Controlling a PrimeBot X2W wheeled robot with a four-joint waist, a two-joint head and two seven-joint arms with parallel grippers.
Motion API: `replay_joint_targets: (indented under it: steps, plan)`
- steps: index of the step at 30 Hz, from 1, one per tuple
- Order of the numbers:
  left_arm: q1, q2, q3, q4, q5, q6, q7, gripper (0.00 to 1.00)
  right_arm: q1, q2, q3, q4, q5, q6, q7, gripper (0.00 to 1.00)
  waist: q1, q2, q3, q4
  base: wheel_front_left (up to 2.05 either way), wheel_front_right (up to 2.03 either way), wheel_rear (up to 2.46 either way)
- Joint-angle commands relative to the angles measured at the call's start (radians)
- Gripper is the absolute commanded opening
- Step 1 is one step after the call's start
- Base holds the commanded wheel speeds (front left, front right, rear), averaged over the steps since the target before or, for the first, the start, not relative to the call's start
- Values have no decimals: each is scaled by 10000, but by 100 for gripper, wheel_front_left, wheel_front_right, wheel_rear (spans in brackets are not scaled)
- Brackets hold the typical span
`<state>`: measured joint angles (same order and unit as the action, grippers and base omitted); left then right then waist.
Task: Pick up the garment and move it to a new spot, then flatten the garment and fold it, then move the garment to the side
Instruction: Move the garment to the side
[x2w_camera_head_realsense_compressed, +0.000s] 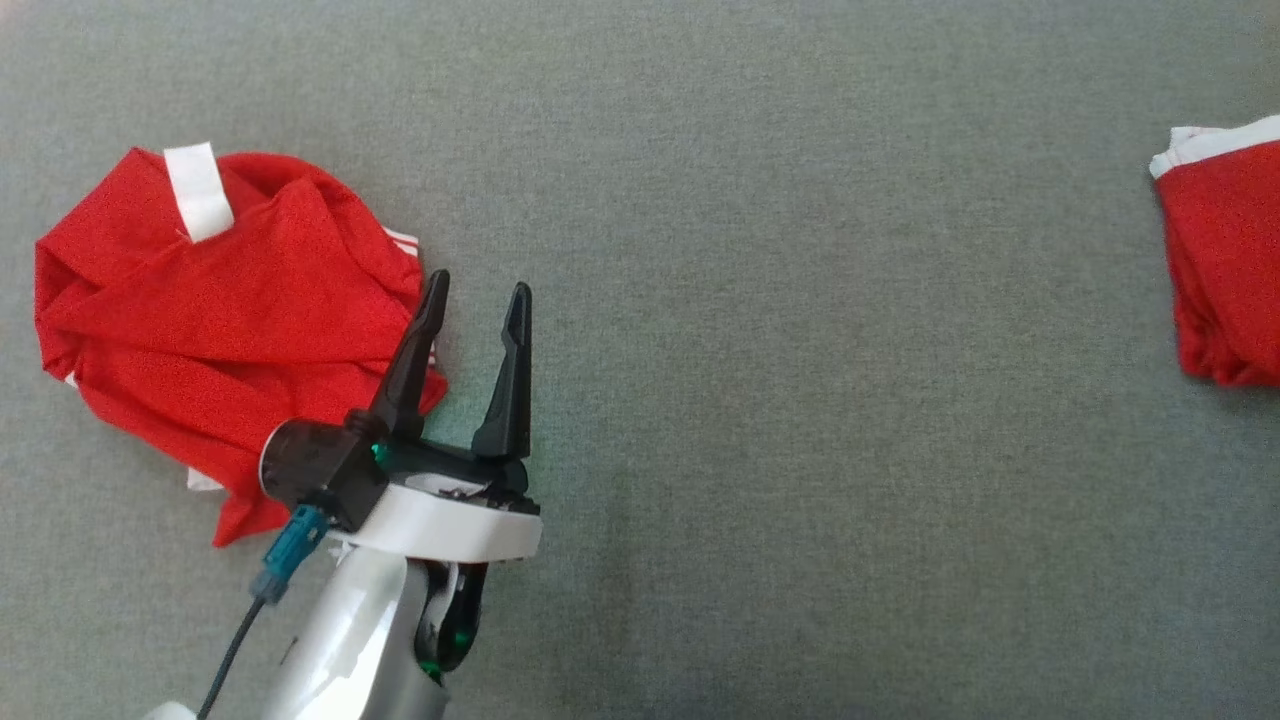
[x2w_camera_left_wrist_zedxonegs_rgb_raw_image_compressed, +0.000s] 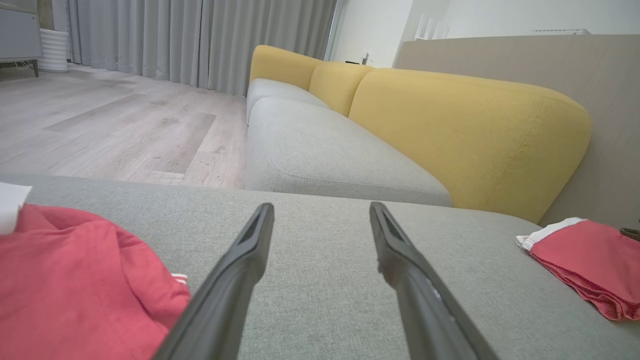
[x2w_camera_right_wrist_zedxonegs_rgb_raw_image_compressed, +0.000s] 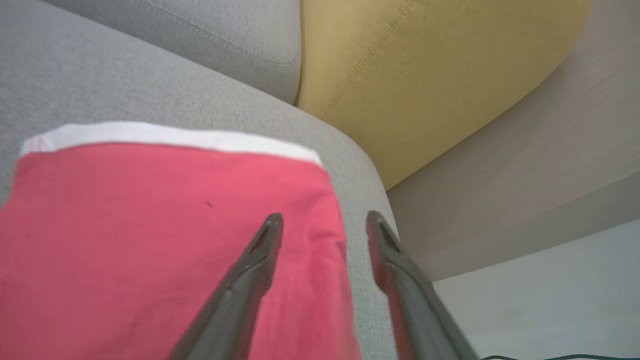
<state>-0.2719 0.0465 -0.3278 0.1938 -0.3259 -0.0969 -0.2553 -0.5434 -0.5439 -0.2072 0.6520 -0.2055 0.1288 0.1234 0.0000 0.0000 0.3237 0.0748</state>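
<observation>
one crumpled garment (x2w_camera_head_realsense_compressed: 200, 330) left on grey cushion (x2w_camera_head_realsense_compressed: 800, 450); folded garment (x2w_camera_head_realsense_compressed: 1225, 270) right

Crumpled garment (x2w_camera_head_realsense_compressed: 220, 330): on the seat (x2w_camera_head_realsense_compressed: 800, 400), just left of the left gripper (x2w_camera_head_realsense_compressed: 478, 290).
Folded garment (x2w_camera_head_realsense_compressed: 1225, 260): on the seat, well to that gripper's right, beneath the right gripper (x2w_camera_right_wrist_zedxonegs_rgb_raw_image_compressed: 322, 220).

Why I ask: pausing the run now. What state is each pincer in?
Left pincer: open, holding nothing, beside the crumpled red garment.
Right pincer: open over the folded red garment, gripping nothing.
</observation>
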Motion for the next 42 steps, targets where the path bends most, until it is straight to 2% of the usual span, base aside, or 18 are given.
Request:
replay_joint_targets:
  steps: [1,8,11,20,24,29,38,42]
  plan:
    - [-167,37,254,-227,53,-6,-65,100,65,-111,-78,-501,-136,19,-107,100,0,0,-171,-40,0,0,0]
    - [12,37,459,-249,55,-8,-65,100,208,795,-120,-1513,-179,19,-293,100,0,0,-768,-127,0,0,0]
    - [152,37,655,-419,-266,-16,-65,100,354,1510,-92,-2280,-105,19,-415,100,0,0,-1178,-193,0,0,0]
    - [655,37,1393,-626,15,12,-65,100,1053,3787,684,-4777,935,19,-1214,100,0,0,-2380,-373,0,0,0]
    - [890,37,1643,-688,-25,-9,-65,100,1424,4242,1103,-5557,1659,19,-1721,100,0,0,-2675,-390,0,0,0]
    - [1220,37,1781,-612,63,-40,-65,100,1965,4780,1345,-5851,2455,19,-2179,100,0,0,-2916,-350,0,0,0]
    - [1626,37,1835,-380,30,-19,-65,100,3803,4932,1784,-5038,3615,19,-3417,100,0,0,-3064,-208,0,0,0]
    - [1822,37,1811,-309,37,-51,-65,100,4628,4934,1870,-4616,3545,19,-3755,100,0,0,-3081,-193,0,0,0]
